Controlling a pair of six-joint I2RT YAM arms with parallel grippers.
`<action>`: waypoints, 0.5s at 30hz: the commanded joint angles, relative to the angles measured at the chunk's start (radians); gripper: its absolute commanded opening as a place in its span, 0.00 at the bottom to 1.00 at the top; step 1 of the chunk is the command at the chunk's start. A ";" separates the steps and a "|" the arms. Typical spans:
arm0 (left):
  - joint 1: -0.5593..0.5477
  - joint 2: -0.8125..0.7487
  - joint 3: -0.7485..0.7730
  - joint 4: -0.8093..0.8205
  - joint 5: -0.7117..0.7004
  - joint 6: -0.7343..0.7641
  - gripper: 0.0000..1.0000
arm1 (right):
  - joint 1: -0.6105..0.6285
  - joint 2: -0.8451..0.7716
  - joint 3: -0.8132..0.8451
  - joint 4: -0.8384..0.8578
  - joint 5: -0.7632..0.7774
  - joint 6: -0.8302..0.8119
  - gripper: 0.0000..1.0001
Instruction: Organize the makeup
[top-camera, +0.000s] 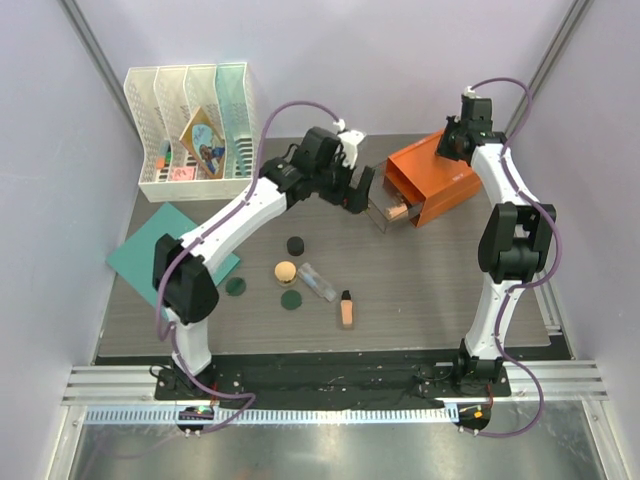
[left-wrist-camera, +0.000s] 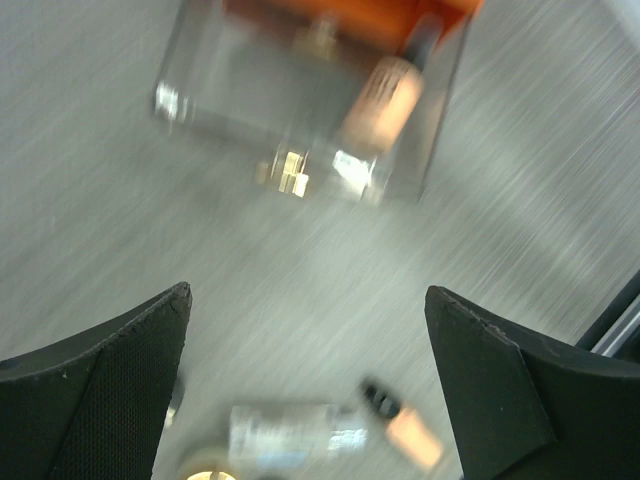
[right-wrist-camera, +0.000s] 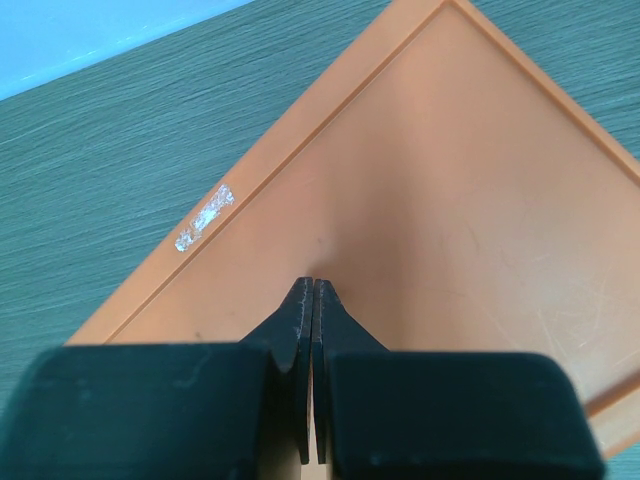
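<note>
The peach bottle (top-camera: 397, 212) (left-wrist-camera: 385, 100) lies in the clear drawer (top-camera: 383, 212) (left-wrist-camera: 300, 110) pulled out of the orange box (top-camera: 432, 178) (right-wrist-camera: 450, 200). My left gripper (top-camera: 358, 190) (left-wrist-camera: 308, 292) hovers just left of the drawer, open and empty; its view is blurred. On the table lie a black jar (top-camera: 295, 245), a tan compact (top-camera: 286, 270), a clear tube (top-camera: 317, 281) (left-wrist-camera: 290, 435), an orange stick (top-camera: 346, 309) (left-wrist-camera: 410, 430) and two dark-green discs (top-camera: 237, 287) (top-camera: 291, 299). My right gripper (top-camera: 462, 140) (right-wrist-camera: 313, 284) is shut, tips resting on the orange box's top.
A white file organizer (top-camera: 190, 135) with papers stands at the back left. A teal sheet (top-camera: 170, 250) lies at the left edge, partly under my left arm. Purple walls close in both sides.
</note>
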 joint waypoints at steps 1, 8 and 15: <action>0.005 -0.079 -0.215 -0.135 -0.059 0.077 0.98 | 0.036 0.146 -0.095 -0.287 -0.077 0.001 0.01; 0.002 -0.147 -0.366 -0.211 0.016 0.163 0.99 | 0.034 0.152 -0.097 -0.284 -0.081 0.004 0.01; -0.047 -0.033 -0.195 -0.475 0.122 0.062 0.95 | 0.036 0.157 -0.094 -0.286 -0.078 0.004 0.01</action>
